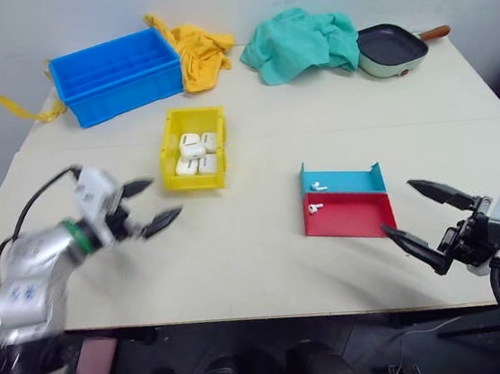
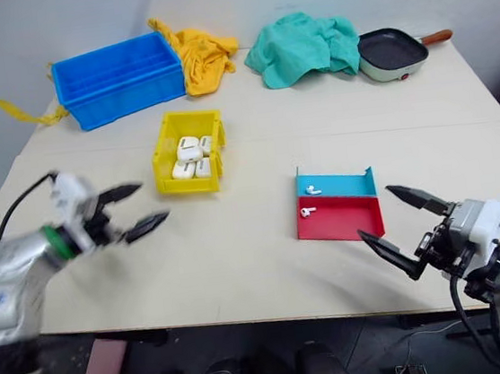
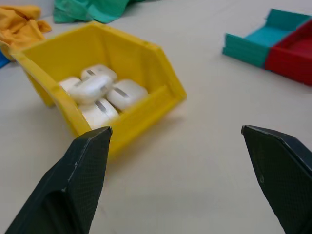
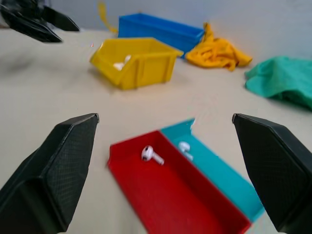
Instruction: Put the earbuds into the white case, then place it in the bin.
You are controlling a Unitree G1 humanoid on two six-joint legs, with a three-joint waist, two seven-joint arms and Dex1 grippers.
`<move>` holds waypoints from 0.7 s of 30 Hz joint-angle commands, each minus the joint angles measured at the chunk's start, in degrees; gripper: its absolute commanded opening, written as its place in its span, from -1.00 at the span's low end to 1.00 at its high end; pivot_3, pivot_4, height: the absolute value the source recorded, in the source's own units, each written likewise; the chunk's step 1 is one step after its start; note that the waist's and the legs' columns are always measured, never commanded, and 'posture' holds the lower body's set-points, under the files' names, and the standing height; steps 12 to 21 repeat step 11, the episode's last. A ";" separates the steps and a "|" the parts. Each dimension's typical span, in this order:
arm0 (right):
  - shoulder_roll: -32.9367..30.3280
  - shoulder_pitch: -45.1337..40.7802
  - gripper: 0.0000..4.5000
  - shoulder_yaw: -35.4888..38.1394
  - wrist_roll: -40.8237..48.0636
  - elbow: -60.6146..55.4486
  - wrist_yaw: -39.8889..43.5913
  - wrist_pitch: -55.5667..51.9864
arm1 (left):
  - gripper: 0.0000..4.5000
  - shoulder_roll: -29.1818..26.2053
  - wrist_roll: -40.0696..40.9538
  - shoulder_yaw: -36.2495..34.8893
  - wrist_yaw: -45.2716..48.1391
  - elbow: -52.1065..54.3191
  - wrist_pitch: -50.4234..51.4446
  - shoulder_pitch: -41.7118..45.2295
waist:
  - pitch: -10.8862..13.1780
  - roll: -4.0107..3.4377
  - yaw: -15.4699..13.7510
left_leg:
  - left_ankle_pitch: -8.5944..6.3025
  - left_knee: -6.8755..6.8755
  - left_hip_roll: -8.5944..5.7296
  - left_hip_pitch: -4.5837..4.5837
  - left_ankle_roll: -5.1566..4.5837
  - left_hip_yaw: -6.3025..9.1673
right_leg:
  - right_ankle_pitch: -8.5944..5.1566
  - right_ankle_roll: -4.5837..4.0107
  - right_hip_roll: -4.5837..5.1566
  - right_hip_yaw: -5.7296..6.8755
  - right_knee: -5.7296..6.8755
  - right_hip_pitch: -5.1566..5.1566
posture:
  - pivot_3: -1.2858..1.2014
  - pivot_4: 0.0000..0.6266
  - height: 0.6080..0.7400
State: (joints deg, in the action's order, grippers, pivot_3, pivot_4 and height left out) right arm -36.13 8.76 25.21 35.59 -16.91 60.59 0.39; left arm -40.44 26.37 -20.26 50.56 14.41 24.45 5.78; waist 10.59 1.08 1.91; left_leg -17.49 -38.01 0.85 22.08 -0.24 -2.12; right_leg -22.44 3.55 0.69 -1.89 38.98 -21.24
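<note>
Earbuds (image 1: 318,196) loose in tray (image 1: 353,216), one per half. White cases (image 1: 195,152) piled in bin (image 1: 174,150), left of tray. Both grippers (image 1: 148,207) (image 1: 425,214) wide, empty. I'd approach earbud slow, pinch stem.

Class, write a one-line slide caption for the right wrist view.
Open right gripper facing a red-and-blue tray holding two earbuds, yellow bin beyond.
</note>
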 commanded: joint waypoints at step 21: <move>-13.88 -1.00 1.00 4.62 -4.27 25.89 19.53 11.87 | 0.99 -1.77 -7.67 -10.41 2.17 -1.85 -21.97 -21.24 | 0.07 0.00 -0.83 | -0.22 0.79 -0.05 -1.16 -0.39 -0.02 | -0.20 -0.46 0.24 0.16 -1.56 1.64 | 0.03 -0.52 1.00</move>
